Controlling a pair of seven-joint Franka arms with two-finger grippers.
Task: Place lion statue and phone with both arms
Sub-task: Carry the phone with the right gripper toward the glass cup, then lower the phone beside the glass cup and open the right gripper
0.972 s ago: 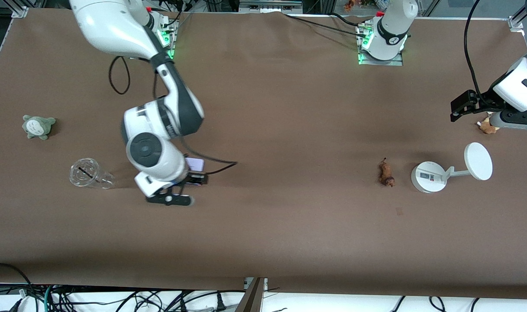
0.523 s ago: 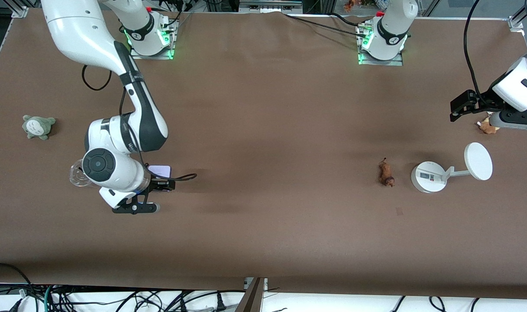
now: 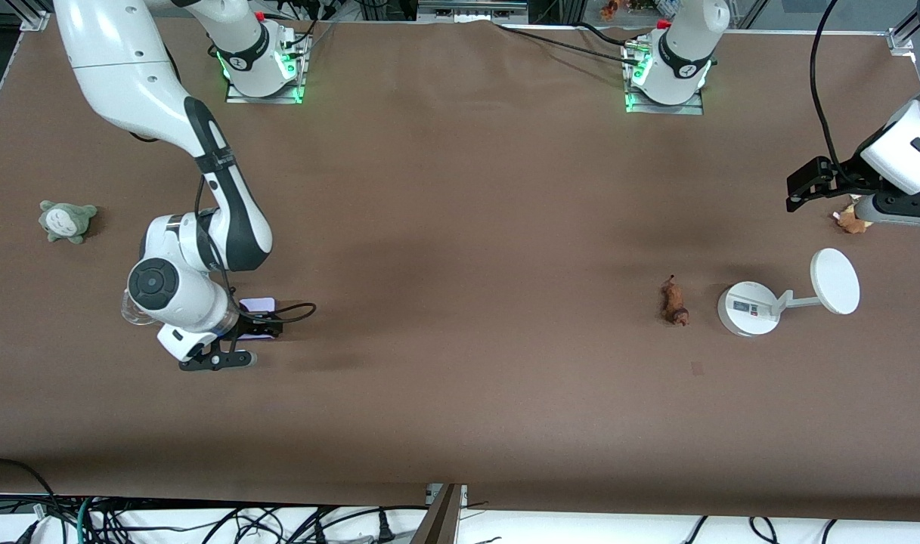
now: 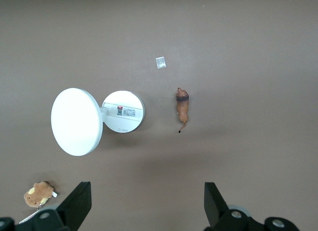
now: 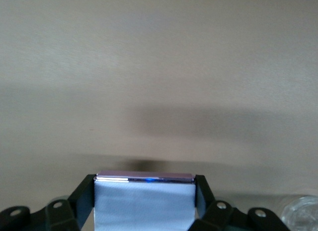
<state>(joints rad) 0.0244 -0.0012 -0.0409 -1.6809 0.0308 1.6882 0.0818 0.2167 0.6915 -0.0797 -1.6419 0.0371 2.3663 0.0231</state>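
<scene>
A big brown counter (image 3: 460,227) fills almost the whole front view. Its cloth is smooth, with soft dark shadows on it. Along the top edge sit two metal plates with green lights (image 3: 263,75). Shiny metal bars (image 3: 29,19) stand at the corners. Under the low edge is a white floor (image 3: 580,529) with lots of black cables (image 3: 165,521) lying in a messy pile

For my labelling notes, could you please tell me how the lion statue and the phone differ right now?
The lion statue is a tiny, elongated reddish-brown figurine; the phone is a flat, pale lavender rectangle. The statue lies free on the table beside the white stand, while the phone is clamped in the right gripper. The open left gripper waits high above.
</scene>
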